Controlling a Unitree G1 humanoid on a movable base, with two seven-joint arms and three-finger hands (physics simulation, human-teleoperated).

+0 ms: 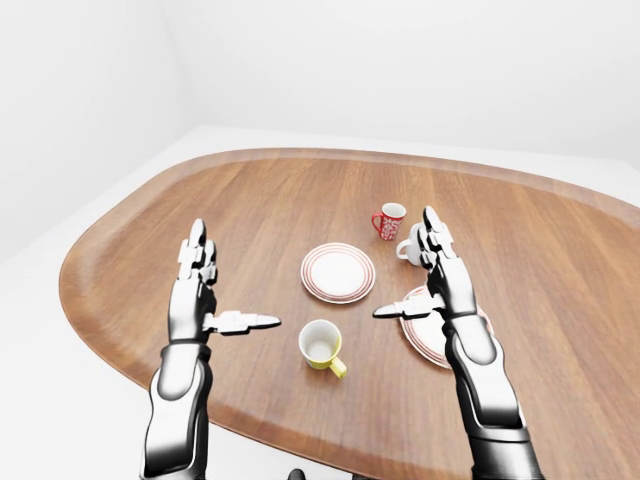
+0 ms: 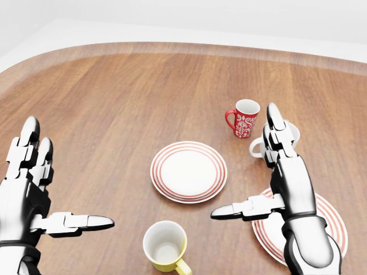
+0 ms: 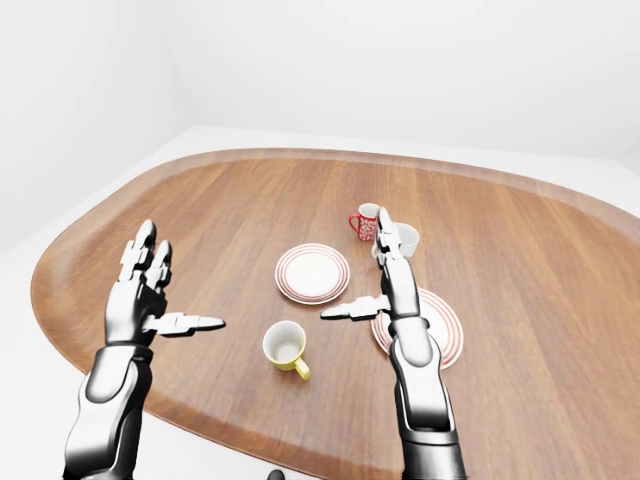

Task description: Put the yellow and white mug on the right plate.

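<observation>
My left hand and right hand hover on edge over the glossy wood-grain table, fingers together, thumbs pointing inward, gripping nothing. The yellow and white mug stands upright at six o'clock in the head view, smooth, white inside, handle toward five o'clock. The right plate, red-ringed, lies partly under my right wrist. The middle plate sits central; a red patterned mug and a white mug stand near two to three o'clock. The eye views show more of the table's rounded edge. No writing is legible.
</observation>
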